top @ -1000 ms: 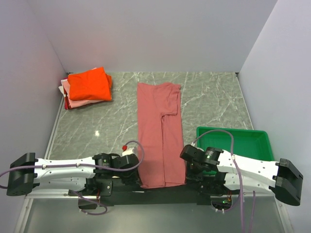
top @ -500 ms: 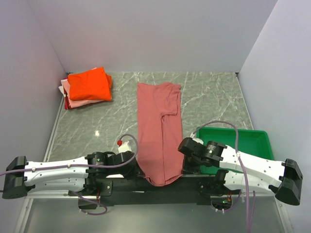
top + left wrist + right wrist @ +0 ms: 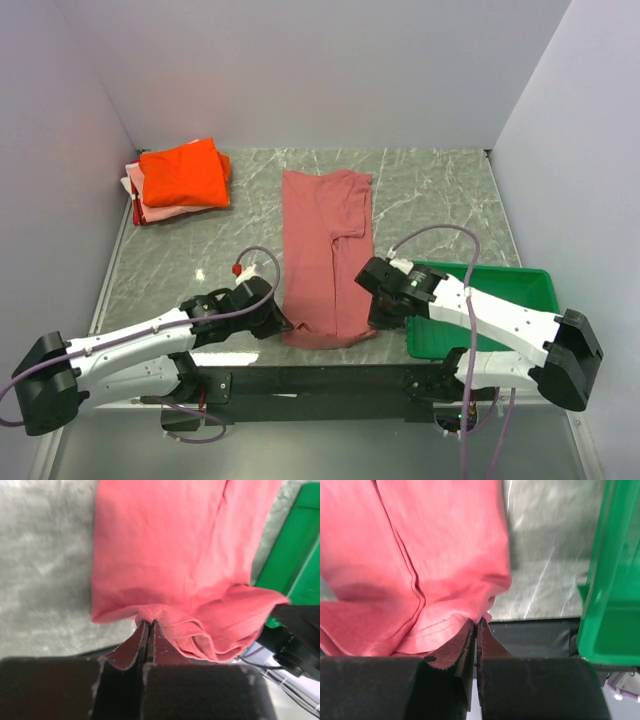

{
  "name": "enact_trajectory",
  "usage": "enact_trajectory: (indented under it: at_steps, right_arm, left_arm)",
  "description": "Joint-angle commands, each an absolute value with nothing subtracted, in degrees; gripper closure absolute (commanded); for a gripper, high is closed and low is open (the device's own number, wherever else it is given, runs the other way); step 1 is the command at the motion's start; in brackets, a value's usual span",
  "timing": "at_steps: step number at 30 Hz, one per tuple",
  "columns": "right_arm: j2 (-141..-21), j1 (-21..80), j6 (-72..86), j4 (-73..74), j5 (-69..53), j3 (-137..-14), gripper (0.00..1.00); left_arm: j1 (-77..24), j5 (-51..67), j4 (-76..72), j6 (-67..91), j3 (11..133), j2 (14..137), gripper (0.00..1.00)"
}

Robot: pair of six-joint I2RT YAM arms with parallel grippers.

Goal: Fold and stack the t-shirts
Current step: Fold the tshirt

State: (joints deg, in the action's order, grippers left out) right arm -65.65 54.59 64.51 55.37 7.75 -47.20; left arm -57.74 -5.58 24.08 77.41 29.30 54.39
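Legible text, labels, brands, numbers, signs: none. Surfaces of the salmon t-shirt point(image 3: 328, 250) and the green tray point(image 3: 520, 290): plain, no marking that reads.

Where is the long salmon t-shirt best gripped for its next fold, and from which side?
At its two near hem corners, coming from the robot's side. The salmon t-shirt lies as a narrow strip running away from the robot, so its near end can likely fold over. The left gripper and right gripper are pinched shut there.
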Motion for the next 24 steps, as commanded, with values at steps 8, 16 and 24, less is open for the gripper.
enact_trajectory:
  at_steps: [8,16,24]
  right_arm:
    - [-78.38,42.37,50.2,50.89,12.48,-58.79,1.0]
    - [-91.74,33.76,40.7,50.1,13.54,-72.32,1.0]
    - [-102.9,26.99,35.16,50.18,12.66,-82.43,1.0]
  left_arm:
    - [-43.78,2.11,15.03,58.46,38.22,63.8,1.0]
    - [-34.29,6.05,11.17,49.58,48.41,77.24,1.0]
    - [-27.6,9.75,7.22,45.7,57.73,90.41,1.0]
